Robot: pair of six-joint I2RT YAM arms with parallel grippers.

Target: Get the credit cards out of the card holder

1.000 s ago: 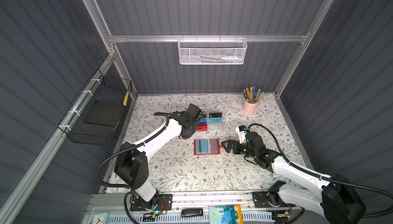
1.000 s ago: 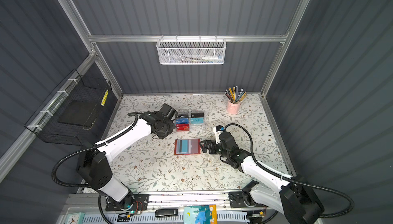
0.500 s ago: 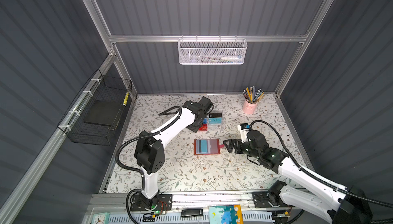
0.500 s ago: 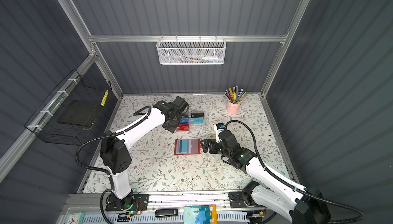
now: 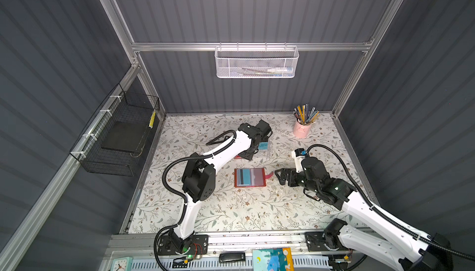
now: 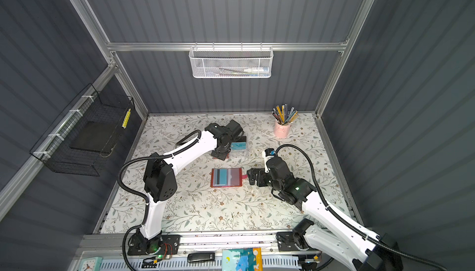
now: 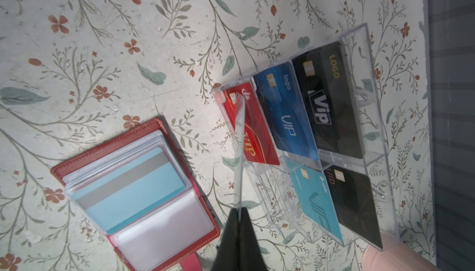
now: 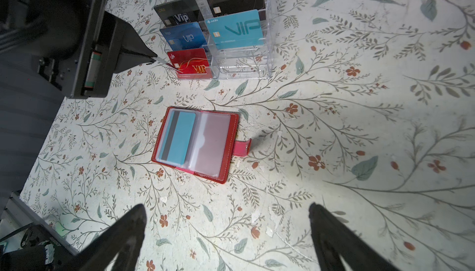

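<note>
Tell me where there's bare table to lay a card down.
Free: the floral mat in front of the card holder and left of it, up to the left arm. Crowded: behind it, where the left hand holds a card at the acrylic rack; the open right hand flanks its strap side.

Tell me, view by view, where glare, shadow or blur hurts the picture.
Both top views: table brightly lit in front, walls dark, frame posts splayed by the wide lens. Left wrist: left gripper a blurred black mass, its card edge-on; acrylic rack shows reflections. Right wrist: right gripper soft, card holder sharp with sleeve sheen.
</note>
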